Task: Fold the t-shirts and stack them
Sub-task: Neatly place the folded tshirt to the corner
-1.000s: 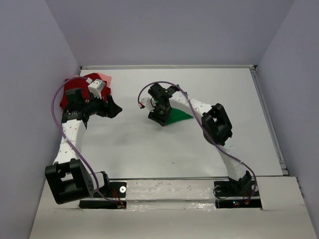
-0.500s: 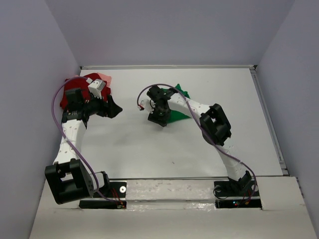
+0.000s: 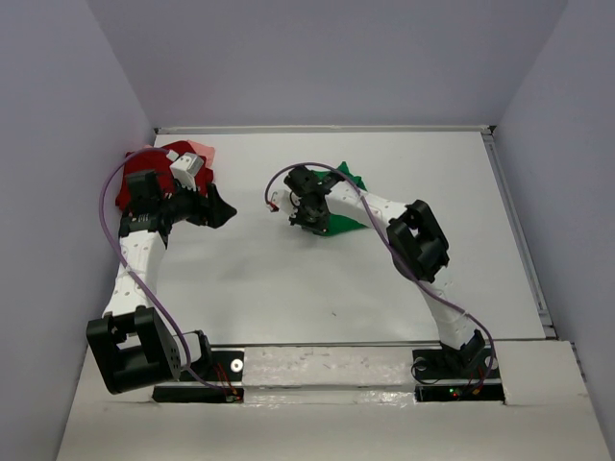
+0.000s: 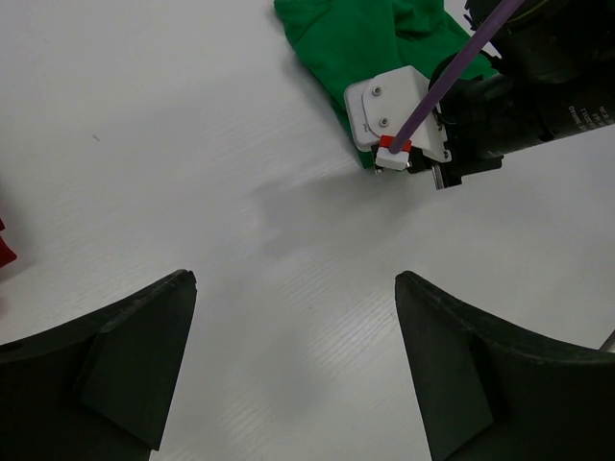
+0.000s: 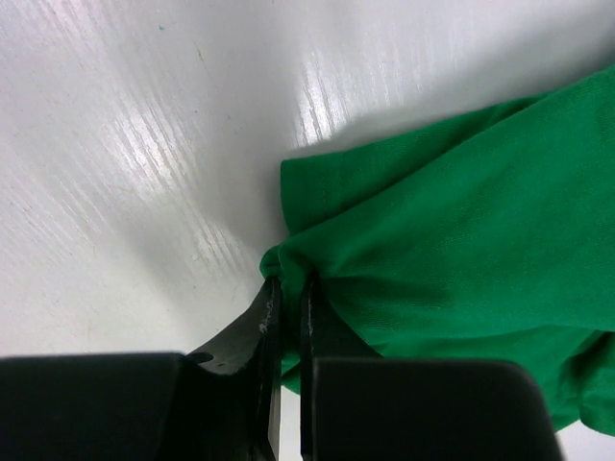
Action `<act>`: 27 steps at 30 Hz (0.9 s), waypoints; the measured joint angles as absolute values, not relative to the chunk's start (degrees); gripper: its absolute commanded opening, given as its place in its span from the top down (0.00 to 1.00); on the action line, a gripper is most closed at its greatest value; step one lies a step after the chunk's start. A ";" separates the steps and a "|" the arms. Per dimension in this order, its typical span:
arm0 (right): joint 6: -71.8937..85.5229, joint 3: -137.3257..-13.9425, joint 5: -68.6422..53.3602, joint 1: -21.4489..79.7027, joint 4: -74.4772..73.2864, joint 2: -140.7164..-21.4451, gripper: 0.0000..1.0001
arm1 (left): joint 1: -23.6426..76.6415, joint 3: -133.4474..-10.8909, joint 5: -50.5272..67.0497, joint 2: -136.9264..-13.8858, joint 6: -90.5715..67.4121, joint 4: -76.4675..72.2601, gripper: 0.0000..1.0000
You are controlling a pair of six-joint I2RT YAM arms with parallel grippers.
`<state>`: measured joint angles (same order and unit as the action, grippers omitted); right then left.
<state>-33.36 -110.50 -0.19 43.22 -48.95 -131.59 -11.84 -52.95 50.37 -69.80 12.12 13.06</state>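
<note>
Jaws on the right gripper (image 3: 309, 224) (image 5: 286, 280) are clenched on a bunched edge of the green t-shirt (image 3: 346, 224) (image 5: 432, 221). Right wrist view: a fold of cloth is squeezed between both fingers, and the rest of the shirt spreads off to the right over the white surface (image 3: 288, 288). Green t-shirt lies crumpled around mid-surface, toward the far side, partly hidden under the right arm's wrist. Left gripper (image 3: 219, 206) (image 4: 293, 283): jaws released and spread wide with nothing between them, hovering over bare surface and facing the green t-shirt (image 4: 346, 48). Dark red t-shirt (image 3: 125, 190) sits at the far-left corner, partly under the left arm. Pale pink t-shirt (image 3: 202, 154) touches it on the right side. Both are well apart from the green one. Can't tell from here whether either is folded.
</note>
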 measured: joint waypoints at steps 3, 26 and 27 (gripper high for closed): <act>-33.01 -110.37 -0.14 43.22 -48.90 -131.39 1.00 | -11.84 -52.95 50.65 -70.06 11.99 13.02 0.12; -29.89 -101.47 2.68 41.19 -45.87 -122.80 1.00 | -4.58 -64.73 71.00 -109.58 5.63 12.95 0.35; -29.74 -101.84 2.79 41.19 -46.00 -122.83 1.00 | -3.90 -65.41 71.70 -110.74 5.43 12.97 0.36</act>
